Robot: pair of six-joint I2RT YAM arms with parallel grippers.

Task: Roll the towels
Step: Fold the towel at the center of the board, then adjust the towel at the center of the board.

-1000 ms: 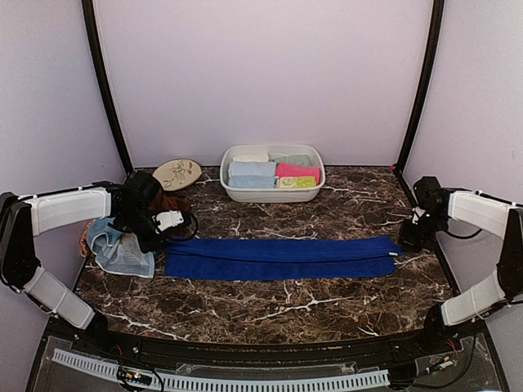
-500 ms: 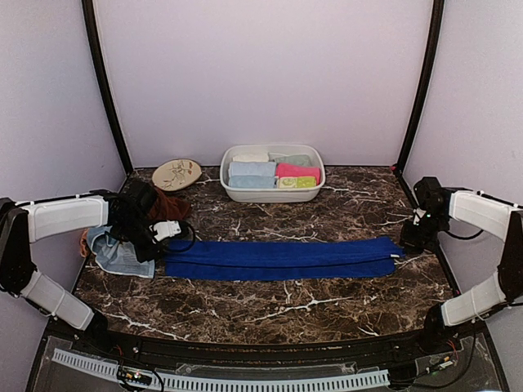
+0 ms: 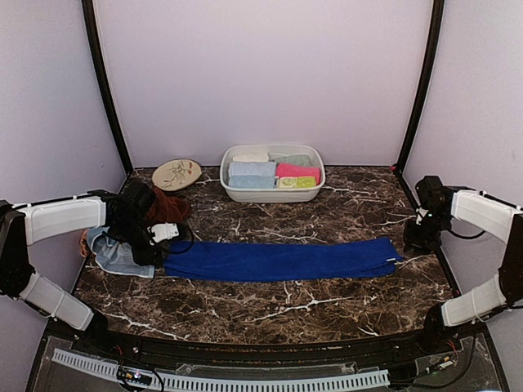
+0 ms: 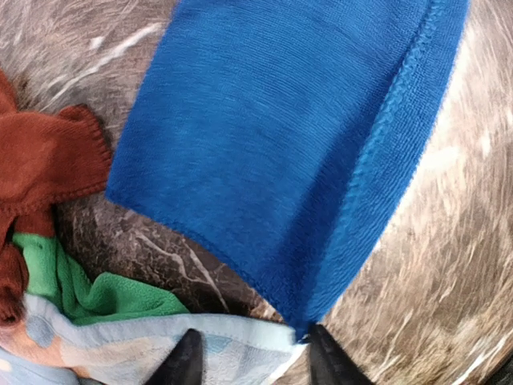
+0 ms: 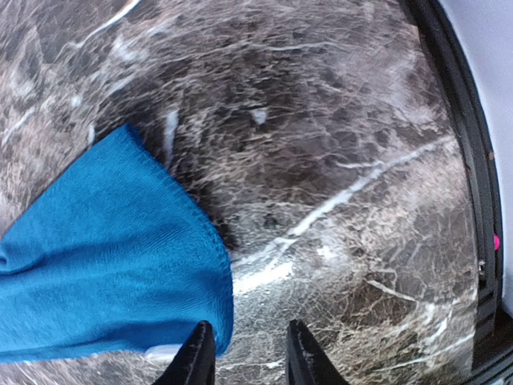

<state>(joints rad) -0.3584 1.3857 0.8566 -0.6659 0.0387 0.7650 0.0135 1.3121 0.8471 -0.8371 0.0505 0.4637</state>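
Dark marble table (image 3: 327,310) carries the blue towel (image 3: 278,260), a long folded strip lying flat across its middle, unrolled. The tub (image 3: 272,196) holds towels (image 3: 253,170), seemingly rolled already; a heap (image 3: 122,255) waits left. Left tool (image 4: 255,333) and right tool (image 5: 250,325) gape, gripping nothing.

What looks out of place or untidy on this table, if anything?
The crumpled heap of towels at the left edge looks untidy: light blue, rust-brown and green cloths lie bunched together, while those in the white tub are neatly packed. The royal blue towel lies flat in a long strip, nothing wrong there.
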